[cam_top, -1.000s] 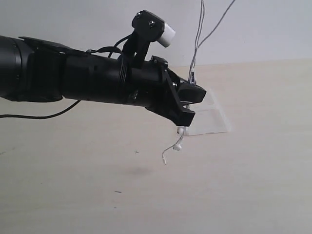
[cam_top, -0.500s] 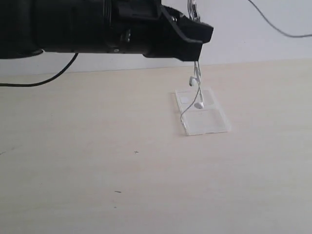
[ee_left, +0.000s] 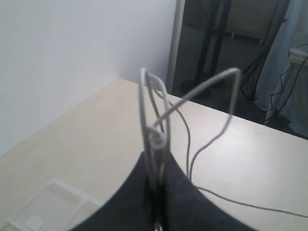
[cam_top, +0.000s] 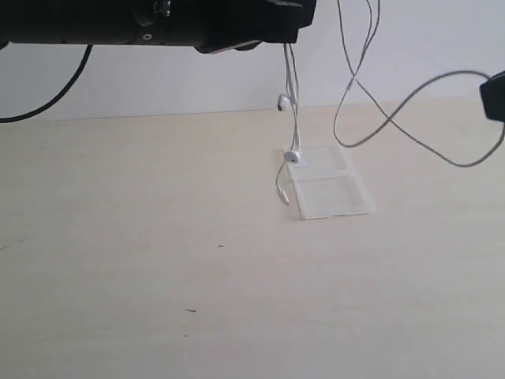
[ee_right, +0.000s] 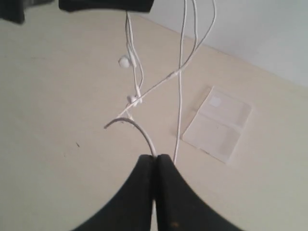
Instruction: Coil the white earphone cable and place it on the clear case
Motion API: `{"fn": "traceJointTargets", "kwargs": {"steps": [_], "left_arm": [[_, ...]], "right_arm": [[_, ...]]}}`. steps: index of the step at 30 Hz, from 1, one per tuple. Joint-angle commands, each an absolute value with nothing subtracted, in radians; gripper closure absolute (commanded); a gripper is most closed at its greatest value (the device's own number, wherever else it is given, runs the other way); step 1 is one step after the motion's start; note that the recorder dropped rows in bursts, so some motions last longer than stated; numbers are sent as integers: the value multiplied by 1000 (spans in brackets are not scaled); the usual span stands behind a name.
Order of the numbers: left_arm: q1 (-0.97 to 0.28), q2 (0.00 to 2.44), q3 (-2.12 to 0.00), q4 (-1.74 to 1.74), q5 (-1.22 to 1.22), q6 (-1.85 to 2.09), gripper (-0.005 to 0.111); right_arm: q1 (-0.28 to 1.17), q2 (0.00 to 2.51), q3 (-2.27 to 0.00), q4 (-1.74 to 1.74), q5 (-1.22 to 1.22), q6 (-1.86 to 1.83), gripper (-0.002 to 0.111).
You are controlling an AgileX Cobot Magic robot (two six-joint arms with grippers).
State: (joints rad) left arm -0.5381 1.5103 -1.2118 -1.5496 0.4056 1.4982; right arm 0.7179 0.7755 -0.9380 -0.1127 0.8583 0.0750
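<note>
The white earphone cable (cam_top: pixel 410 87) hangs in the air between both grippers. My left gripper (ee_left: pixel 156 162) is shut on several bunched loops of it, high above the table at the top of the exterior view (cam_top: pixel 304 17). Two earbuds (cam_top: pixel 292 155) dangle below it, just over the left edge of the clear case (cam_top: pixel 331 189), which lies open and flat on the table. My right gripper (ee_right: pixel 155 158) is shut on the cable's other part, at the right edge of the exterior view (cam_top: pixel 495 95). The case also shows in the right wrist view (ee_right: pixel 219 122).
The light wooden table (cam_top: pixel 158 260) runs back to a white wall (cam_top: pixel 197 79). A thick black robot cable (cam_top: pixel 55 95) droops from the left arm. In the left wrist view, dark stands and a curtain (ee_left: pixel 288 62) lie beyond the table's far edge.
My left arm has risen to the top of the view, lifting the hanging earbuds higher above the table. The right gripper has come into view, drawing the cable out in a loop.
</note>
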Motion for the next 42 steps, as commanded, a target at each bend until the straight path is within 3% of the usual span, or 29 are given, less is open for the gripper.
{"fn": "traceJointTargets", "kwargs": {"steps": [1, 4, 10, 12, 22, 37, 42], "left_arm": [[-531, 1485, -1215, -1549, 413, 1481, 107], [-531, 1484, -1215, -1549, 413, 1481, 107], [-517, 1483, -1215, -1545, 403, 1481, 107], [-498, 1483, -1215, -1545, 398, 1481, 107], [-470, 1483, -1215, -1545, 459, 1458, 107], [-470, 1441, -1215, -1462, 465, 1402, 107], [-470, 1427, -1215, -1443, 466, 1362, 107]], "right_arm": [[713, 813, -896, -85, 770, 46, 108], [713, 838, -891, -45, 727, 0, 100], [713, 849, -891, -61, 768, 0, 50], [713, 833, -897, -61, 799, 10, 43], [713, 792, -898, -43, 784, 28, 44], [713, 805, -763, 128, 475, -95, 44], [713, 805, -705, 161, 358, -113, 36]]}}
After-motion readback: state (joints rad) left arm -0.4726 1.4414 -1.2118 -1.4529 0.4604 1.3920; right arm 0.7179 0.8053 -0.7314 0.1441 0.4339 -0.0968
